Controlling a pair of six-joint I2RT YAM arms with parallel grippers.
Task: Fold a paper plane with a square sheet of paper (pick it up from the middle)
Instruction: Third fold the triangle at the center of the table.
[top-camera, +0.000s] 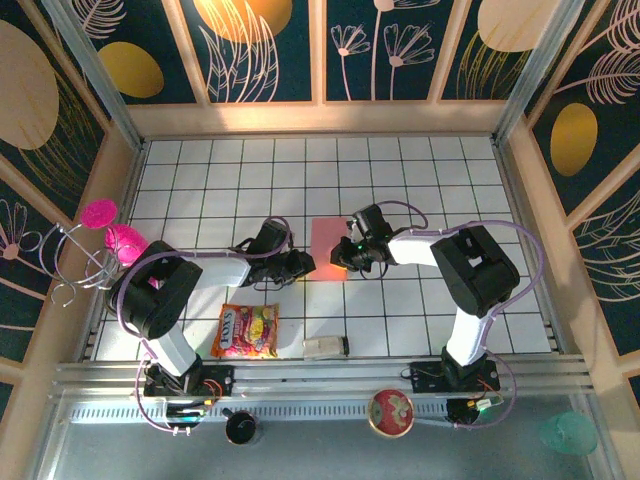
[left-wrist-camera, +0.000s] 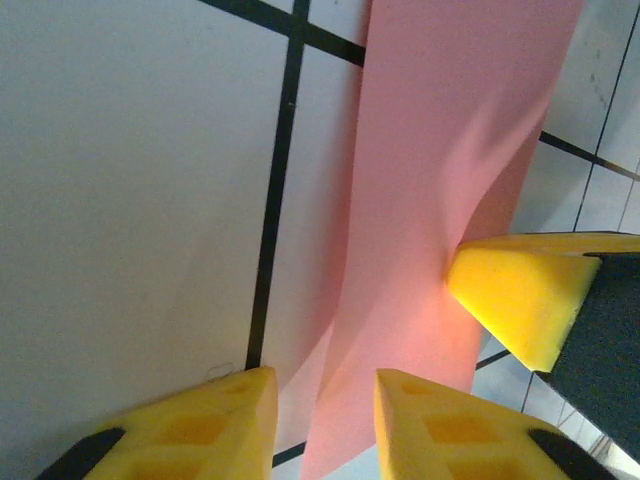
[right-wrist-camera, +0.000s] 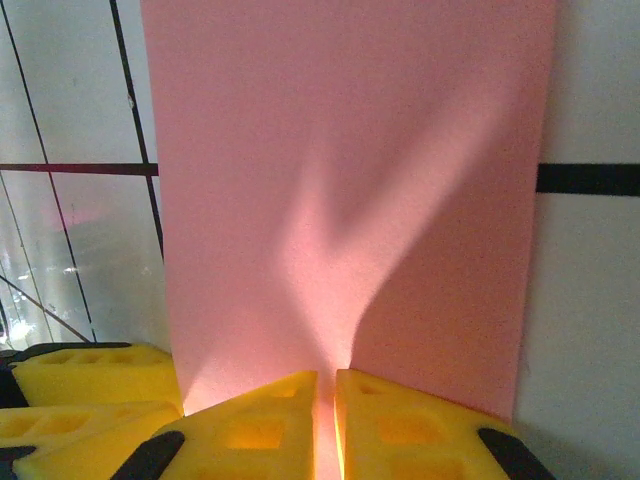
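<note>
The square sheet of paper (top-camera: 325, 240) is salmon pink and lies on the white tiled table near its middle. My right gripper (top-camera: 347, 256) is at the sheet's near right edge. In the right wrist view the right gripper (right-wrist-camera: 325, 405) is shut on the sheet (right-wrist-camera: 340, 180), pinching up a small ridge that runs away from the fingertips. My left gripper (top-camera: 299, 266) sits at the sheet's near left corner. From the left wrist, the left gripper (left-wrist-camera: 322, 400) is open, with the sheet's raised left edge (left-wrist-camera: 430, 200) between its fingers and one right finger (left-wrist-camera: 515, 295) pressing the paper.
An orange-yellow snack packet (top-camera: 246, 331) and a small pale object (top-camera: 325, 347) lie near the front edge. Magenta round pieces on wire loops (top-camera: 108, 238) stand at the left wall. A round red dish (top-camera: 390, 412) and a black cap (top-camera: 240, 428) sit on the front rail.
</note>
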